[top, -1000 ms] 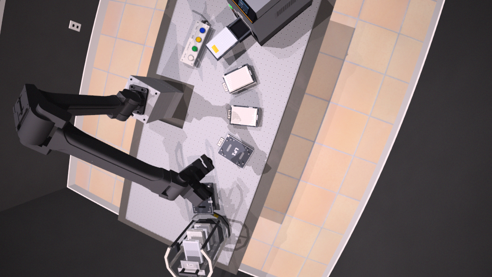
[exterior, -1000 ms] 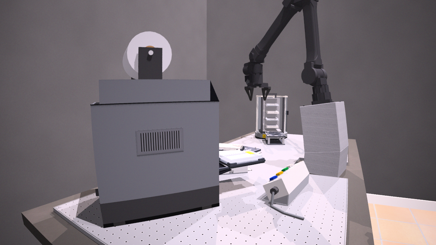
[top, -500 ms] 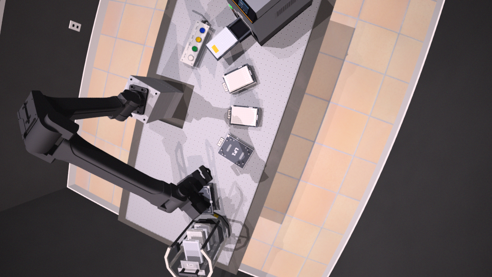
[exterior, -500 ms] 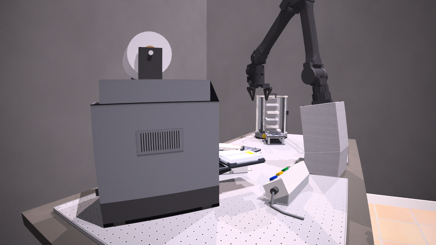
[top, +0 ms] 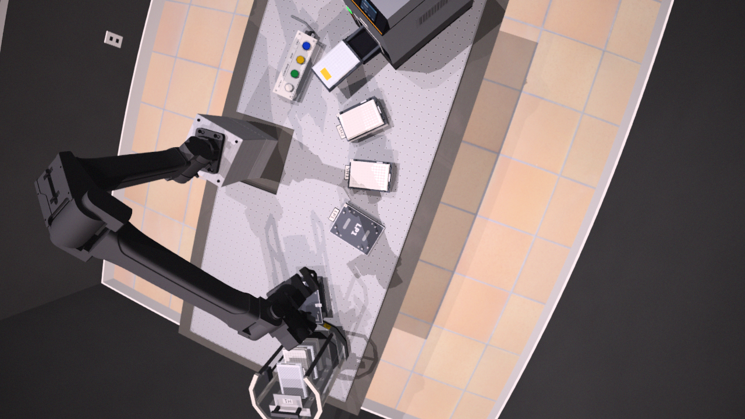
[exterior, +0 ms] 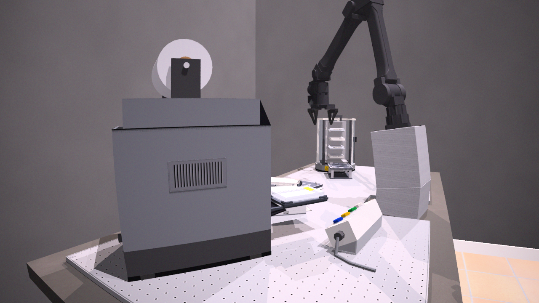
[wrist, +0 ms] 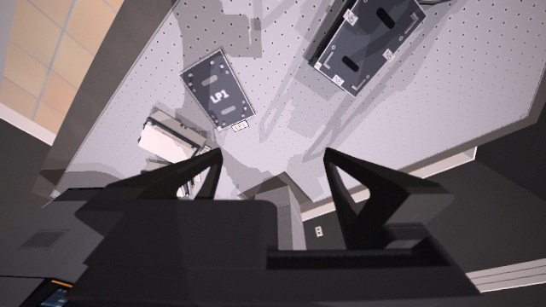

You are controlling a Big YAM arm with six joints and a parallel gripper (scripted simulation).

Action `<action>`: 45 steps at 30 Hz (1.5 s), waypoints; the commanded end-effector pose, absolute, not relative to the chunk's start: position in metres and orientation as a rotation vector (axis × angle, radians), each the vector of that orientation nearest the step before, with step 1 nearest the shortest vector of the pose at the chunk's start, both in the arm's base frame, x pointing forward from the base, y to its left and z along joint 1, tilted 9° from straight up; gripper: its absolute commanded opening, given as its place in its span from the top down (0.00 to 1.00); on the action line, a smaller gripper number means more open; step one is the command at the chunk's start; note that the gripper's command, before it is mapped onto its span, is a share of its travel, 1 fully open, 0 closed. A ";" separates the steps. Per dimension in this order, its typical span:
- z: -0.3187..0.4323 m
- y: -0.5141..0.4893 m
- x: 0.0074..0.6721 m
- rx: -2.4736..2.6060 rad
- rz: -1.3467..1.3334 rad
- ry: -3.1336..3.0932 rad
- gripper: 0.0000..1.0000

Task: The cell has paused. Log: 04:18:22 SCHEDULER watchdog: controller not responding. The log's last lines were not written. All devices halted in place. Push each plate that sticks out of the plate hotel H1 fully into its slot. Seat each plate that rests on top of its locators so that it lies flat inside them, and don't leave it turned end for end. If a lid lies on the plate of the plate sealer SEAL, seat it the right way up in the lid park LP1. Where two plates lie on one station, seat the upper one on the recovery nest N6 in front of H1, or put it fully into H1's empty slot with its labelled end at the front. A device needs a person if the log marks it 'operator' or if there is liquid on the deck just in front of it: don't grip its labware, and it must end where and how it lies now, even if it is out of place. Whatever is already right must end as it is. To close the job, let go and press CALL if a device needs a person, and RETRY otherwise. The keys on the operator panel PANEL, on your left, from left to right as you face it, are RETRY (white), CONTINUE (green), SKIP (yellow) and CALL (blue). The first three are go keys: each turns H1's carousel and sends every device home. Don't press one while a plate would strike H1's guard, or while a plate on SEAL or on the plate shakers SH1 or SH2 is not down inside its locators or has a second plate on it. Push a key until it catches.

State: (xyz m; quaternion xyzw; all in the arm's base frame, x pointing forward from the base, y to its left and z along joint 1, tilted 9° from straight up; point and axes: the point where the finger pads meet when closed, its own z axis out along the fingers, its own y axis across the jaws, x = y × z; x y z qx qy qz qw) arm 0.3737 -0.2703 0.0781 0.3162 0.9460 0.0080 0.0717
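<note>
My gripper (exterior: 321,112) is open and empty. It hangs fingers down in front of and about level with the top of the plate hotel H1 (exterior: 336,144), a clear tower with several white plates in its slots; whether any plate sticks out I cannot tell. In the top view the gripper (top: 312,307) covers most of the recovery nest N6 in front of H1 (top: 289,377). The wrist view shows both fingers wide apart, with the empty N6 (wrist: 367,43) and the empty lid park LP1 (wrist: 217,95) far below. The sealer SEAL (top: 411,20) has a white piece with a yellow label (top: 337,64) on its drawer.
Two shakers carry white plates (top: 362,119) (top: 371,174); the one nearer SEAL looks slightly askew on its base. The panel PANEL (top: 295,64) with four coloured keys lies beside SEAL's drawer. The arm's grey pedestal (top: 244,153) stands at the table's left edge.
</note>
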 end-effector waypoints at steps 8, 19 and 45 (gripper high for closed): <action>0.100 -0.309 0.387 1.128 0.026 2.730 0.00; 0.099 -0.338 0.378 1.355 0.049 2.626 0.00; 0.099 -0.417 0.354 1.327 0.040 2.641 0.00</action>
